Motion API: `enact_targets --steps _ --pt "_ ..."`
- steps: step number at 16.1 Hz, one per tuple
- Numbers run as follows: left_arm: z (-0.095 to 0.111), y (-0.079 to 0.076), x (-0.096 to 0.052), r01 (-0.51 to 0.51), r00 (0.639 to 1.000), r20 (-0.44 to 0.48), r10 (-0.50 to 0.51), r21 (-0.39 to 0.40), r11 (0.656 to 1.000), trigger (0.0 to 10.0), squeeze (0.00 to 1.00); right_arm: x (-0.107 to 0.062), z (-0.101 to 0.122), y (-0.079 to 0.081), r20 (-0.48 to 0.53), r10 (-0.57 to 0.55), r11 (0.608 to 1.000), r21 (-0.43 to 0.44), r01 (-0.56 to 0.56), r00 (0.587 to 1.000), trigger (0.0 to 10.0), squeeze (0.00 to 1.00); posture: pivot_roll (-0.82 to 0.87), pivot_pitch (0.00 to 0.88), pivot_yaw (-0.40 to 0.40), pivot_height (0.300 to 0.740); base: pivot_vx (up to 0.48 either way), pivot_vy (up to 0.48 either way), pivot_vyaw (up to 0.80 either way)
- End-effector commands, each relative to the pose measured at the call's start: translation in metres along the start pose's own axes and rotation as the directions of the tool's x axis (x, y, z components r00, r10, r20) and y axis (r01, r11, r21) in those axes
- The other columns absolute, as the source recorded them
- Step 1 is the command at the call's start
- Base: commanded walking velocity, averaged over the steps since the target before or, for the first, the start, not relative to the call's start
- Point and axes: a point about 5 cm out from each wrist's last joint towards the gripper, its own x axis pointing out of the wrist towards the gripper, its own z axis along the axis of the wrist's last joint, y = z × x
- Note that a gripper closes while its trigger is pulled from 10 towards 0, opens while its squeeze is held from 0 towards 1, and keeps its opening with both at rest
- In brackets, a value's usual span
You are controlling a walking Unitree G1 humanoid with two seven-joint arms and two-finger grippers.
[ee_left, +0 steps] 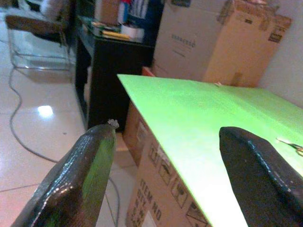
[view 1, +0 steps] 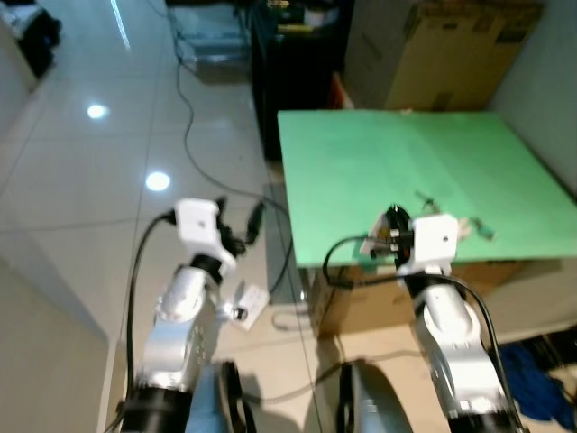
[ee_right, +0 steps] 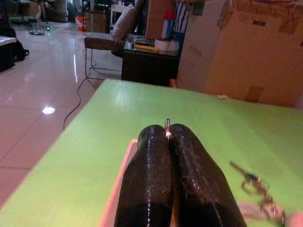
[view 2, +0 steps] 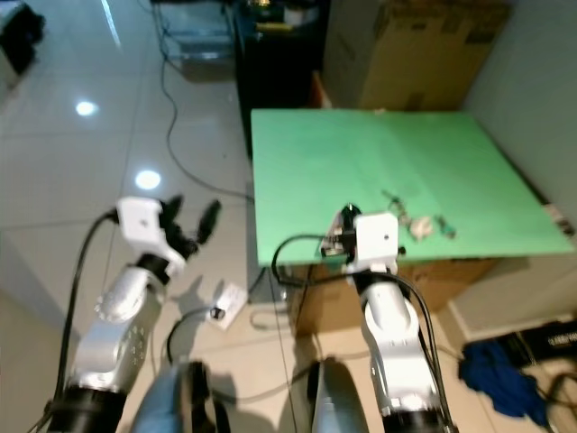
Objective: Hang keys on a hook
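**Spotter:** What have you got, biggest things first?

**Operator:** I'm looking down at a green table (view 1: 379, 171) with cardboard boxes (view 1: 451, 54) behind its far edge and a black cabinet (view 1: 288, 72) off its far left corner. There's tiled floor (view 1: 90, 162) to the left with a cable (view 1: 185, 108) trailing across it. I can't make out any hook from here.

**Spotter:** And the arms?

**Operator:** My right gripper (view 1: 393, 216) sits over the near edge of the table, roughly at its middle. In the wrist view its fingers (ee_right: 151, 179) are pressed together, and a thin sliver of metal glints at the tips. I'd guess that's a ring, but it's too small for me to say what's pinched. My left gripper (view 1: 243, 225) hangs off the table's left edge, over the floor, with its fingers (ee_left: 80, 179) spread wide and nothing between them.

**Spotter:** Where are the keys?

**Operator:** The keys (view 1: 476, 225) lie near the middle of the table's near edge, with a pale tag or fob just beside them. They're to the right of my right gripper and slightly beyond its tips, strung out roughly along the near edge. The right arm is plainly nearer, so I'd swing it right and open up before coming down.
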Motion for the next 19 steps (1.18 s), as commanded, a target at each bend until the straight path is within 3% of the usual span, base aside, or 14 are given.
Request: enact_targets --steps 1,7,10,15,19 --pt "0.004 0.0 -0.001 0.018 1.0 0.003 -0.018 0.011 1.0 10.0 0.0 0.002 -0.001 0.002 0.011 0.013 1.0 0.009 -0.013 1.0 10.0 0.06 -0.12 0.073 -0.015 0.715 0.0 0.0 0.0" --pt "0.006 0.007 0.001 -0.014 1.0 0.003 0.014 0.034 0.999 10.0 0.0 0.008 -0.007 0.005 -0.008 -0.004 1.0 0.022 0.004 1.0 10.0 0.13 -0.12 0.056 0.002 0.74 0.0 0.0 0.0" --pt "0.013 0.009 0.001 -0.027 0.998 0.049 0.028 -0.015 1.0 10.0 0.0 0.006 -0.007 0.0 -0.004 -0.031 0.999 -0.008 0.031 1.0 10.0 0.05 -0.13 0.05 0.006 0.74 0.0 0.0 0.0" --pt "0.007 0.022 -0.015 -0.089 0.996 0.029 0.089 0.015 0.996 10.0 0.0 0.003 -0.011 -0.005 -0.014 -0.054 0.998 0.013 0.054 0.998 10.0 0.05 -0.12 0.028 -0.005 0.74 0.0 0.0 0.0" --pt "0.023 0.021 0.005 -0.086 0.995 0.064 0.083 0.048 0.995 10.0 0.0 0.017 -0.01 -0.005 -0.03 -0.053 0.998 0.042 0.054 0.998 10.0 0.02 -0.08 0.063 -0.01 0.74 0.0 0.0 0.0"
